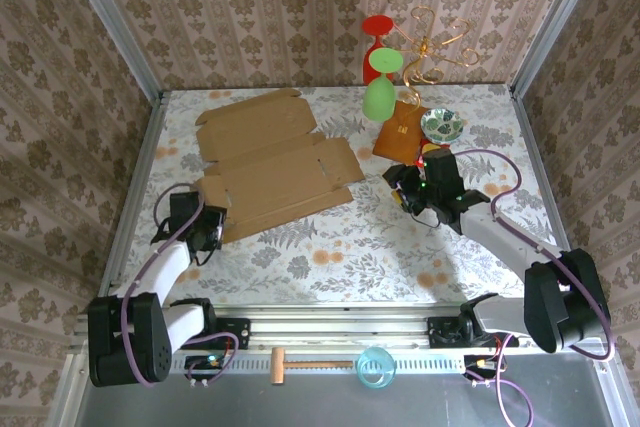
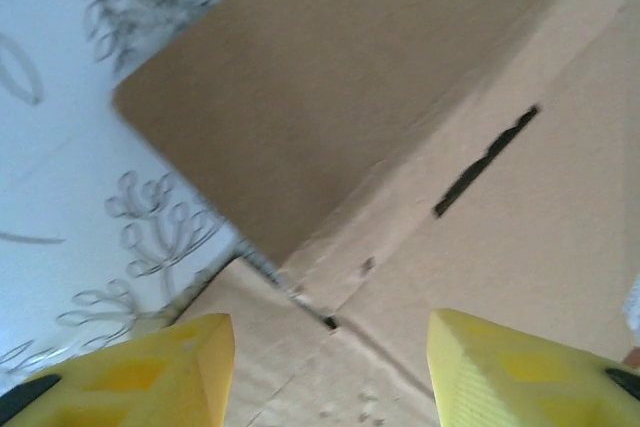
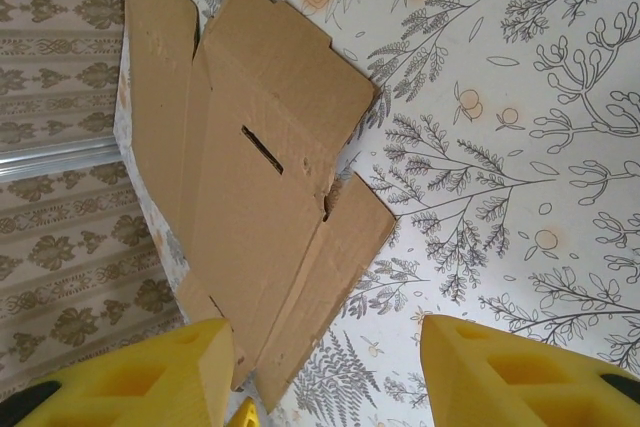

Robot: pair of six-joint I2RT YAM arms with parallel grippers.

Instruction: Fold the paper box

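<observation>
Lying on the table, the box was flat (flaps spread). Left gripper hung over its near corner, right gripper well apart; both gaped empty.

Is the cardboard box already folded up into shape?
No, the box lies flat as an unfolded sheet on the table.

The paper box is seen in plain brown, marked by dark slots. The tabletop is covered in white, printed with grey ferns and orange blossoms. The walls are papered in beige-and-brown damask stripes. Yellow fingers are borne by the left gripper and the right gripper. An orange-brown board and a turquoise cup are noted.
</observation>
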